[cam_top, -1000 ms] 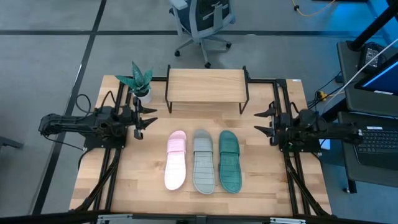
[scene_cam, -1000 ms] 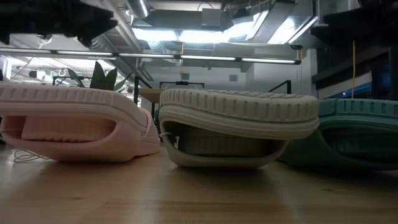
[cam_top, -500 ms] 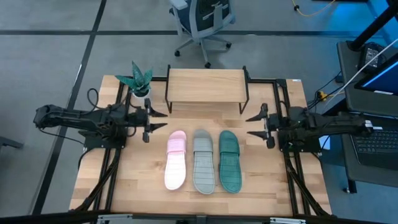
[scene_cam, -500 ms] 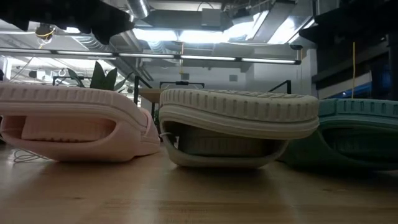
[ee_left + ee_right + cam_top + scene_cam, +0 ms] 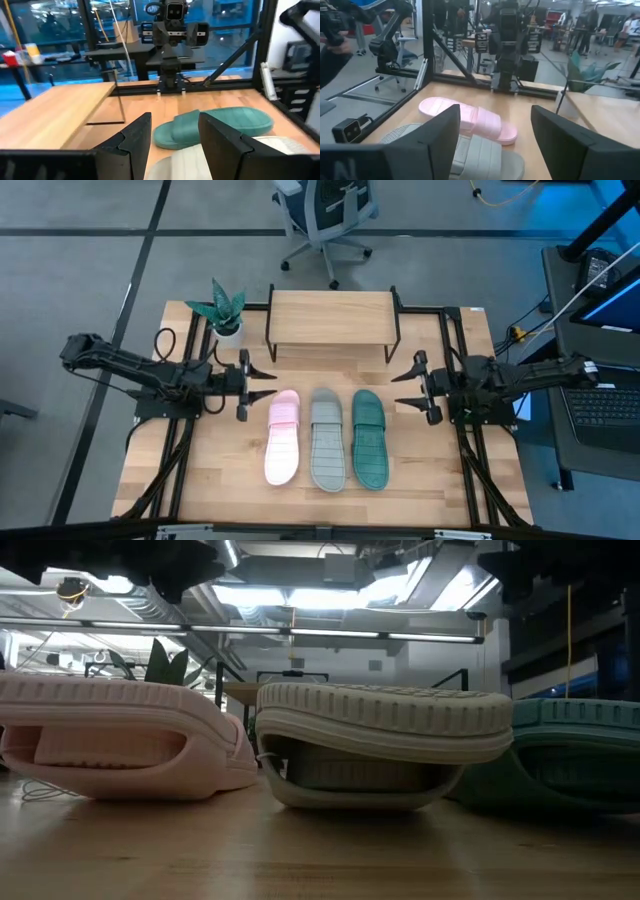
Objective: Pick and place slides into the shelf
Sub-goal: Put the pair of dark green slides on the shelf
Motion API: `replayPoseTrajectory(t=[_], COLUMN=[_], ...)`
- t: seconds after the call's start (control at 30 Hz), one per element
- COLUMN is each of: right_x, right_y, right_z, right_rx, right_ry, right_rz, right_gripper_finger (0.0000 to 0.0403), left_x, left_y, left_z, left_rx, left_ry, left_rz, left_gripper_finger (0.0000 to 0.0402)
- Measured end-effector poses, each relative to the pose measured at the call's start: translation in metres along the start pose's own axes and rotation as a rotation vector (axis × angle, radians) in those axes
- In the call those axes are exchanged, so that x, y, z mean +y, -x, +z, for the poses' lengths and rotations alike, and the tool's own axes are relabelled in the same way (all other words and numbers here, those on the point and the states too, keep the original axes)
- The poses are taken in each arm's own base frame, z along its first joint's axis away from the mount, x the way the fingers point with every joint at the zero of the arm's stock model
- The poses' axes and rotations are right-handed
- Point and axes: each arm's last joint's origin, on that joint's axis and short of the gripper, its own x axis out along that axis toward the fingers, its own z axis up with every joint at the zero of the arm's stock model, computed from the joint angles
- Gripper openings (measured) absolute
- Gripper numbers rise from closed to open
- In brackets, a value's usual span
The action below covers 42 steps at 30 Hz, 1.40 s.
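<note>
Three slides lie flat, side by side, on the wooden tabletop: pale pink, light grey and teal. Each has its strap end toward the shelf, which stands on thin black legs at the far edge. My left gripper hovers open and level just left of the pink slide's strap end. My right gripper hovers open and level just right of the teal slide. The left wrist view looks past my left gripper at the teal slide. The right wrist view looks past my right gripper at the pink slide.
A small potted plant stands at the far left, beside the shelf. Black frame rails run along both table sides. An office chair is beyond the far edge, and a desk with a laptop is to the right.
Both arms have reached in toward the table's middle. My left gripper has gone right toward the pink slide, and my right gripper has gone left toward the teal slide. Both have stayed open and level. The slides have not moved.
</note>
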Motion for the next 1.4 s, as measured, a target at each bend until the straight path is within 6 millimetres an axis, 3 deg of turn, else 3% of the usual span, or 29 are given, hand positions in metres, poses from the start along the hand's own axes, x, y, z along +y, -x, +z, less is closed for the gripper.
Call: replayPoseTrajectory(t=[0.3, 0.5, 0.67, 0.87, 1.2, 1.4], right_x=[0.009, 0.02, 0.033, 0.056, 0.105, 0.126], right_y=[-0.003, -0.016, -0.03, -0.05, -0.072, -0.084], right_z=[0.002, 0.026, 0.038, 0.034, 0.048, 0.055], right_rx=[0.006, 0.064, 0.223, 0.335, 0.404, 0.46], right_ry=[0.044, 0.084, 0.149, 0.161, 0.168, 0.154], right_rz=[-0.008, -0.035, -0.114, -0.128, -0.182, -0.206], right_gripper_finger=[0.0244, 0.0244, 0.0244, 0.0244, 0.0244, 0.0244], left_x=[-0.01, -0.017, -0.031, -0.046, -0.083, -0.096], left_y=[0.002, 0.001, -0.011, -0.019, -0.017, -0.017], left_z=[0.006, 0.017, 0.02, 0.015, 0.032, 0.025], left_rx=[-0.026, 0.066, 0.164, 0.27, 0.283, 0.337], left_ry=[0.0, -0.03, -0.085, -0.101, -0.132, -0.137], left_rz=[-0.069, -0.004, 0.016, 0.038, -0.005, 0.029], left_gripper_finger=[0.0157, 0.0157, 0.0157, 0.0157, 0.0157, 0.0157])
